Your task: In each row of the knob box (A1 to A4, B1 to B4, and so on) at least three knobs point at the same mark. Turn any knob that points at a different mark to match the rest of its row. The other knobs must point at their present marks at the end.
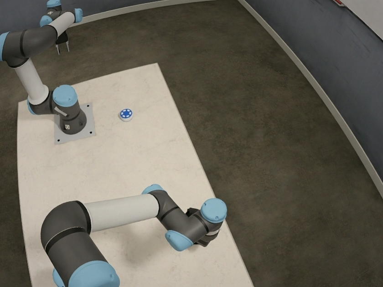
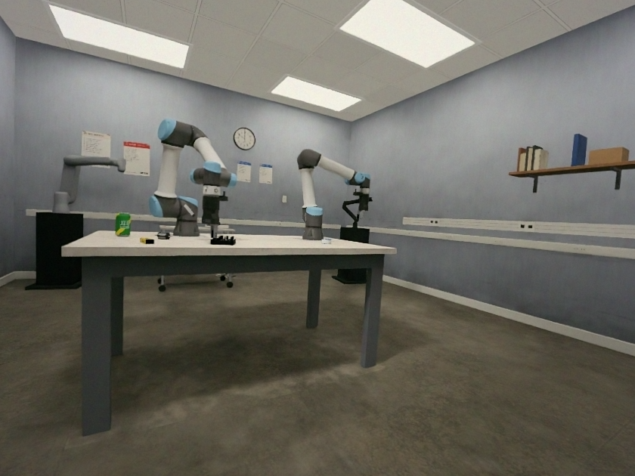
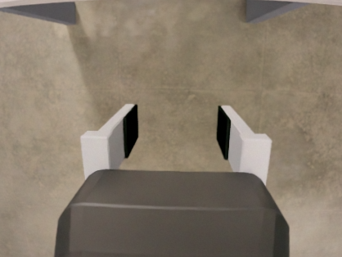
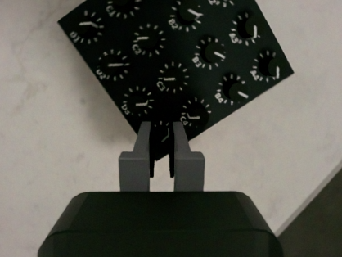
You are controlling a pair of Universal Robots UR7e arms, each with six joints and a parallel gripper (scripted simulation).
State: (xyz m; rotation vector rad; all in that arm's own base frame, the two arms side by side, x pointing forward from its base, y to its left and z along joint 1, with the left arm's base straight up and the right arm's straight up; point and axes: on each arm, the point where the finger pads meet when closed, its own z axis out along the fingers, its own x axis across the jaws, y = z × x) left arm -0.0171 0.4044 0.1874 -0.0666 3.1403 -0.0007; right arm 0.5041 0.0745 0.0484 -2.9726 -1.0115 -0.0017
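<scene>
In the exterior view, the knob box [image 2: 223, 240] [image 4: 151, 87] sits on the table [image 2: 308, 248] [image 1: 123, 163], right of the drink can [image 2: 122, 224]; the wall clock [image 2: 243, 138] hangs behind, upper centre-left.

Walls [image 1: 333, 49] [image 2: 461, 107]: blue-grey, pale skirting. Floor [image 1: 247, 123] [image 2: 317, 399] [image 3: 180, 74]: mottled brown. Ceiling panels [image 2: 407, 30]: lit. Round clock [image 2: 243, 138]: far wall. Wooden shelf [image 2: 574, 168]: right wall, carrying books and a box.

3 robot arms [image 1: 120, 212] [image 2: 168, 168]; 1 wall clock [image 2: 243, 138]; 1 green can [image 2: 122, 224]
</scene>
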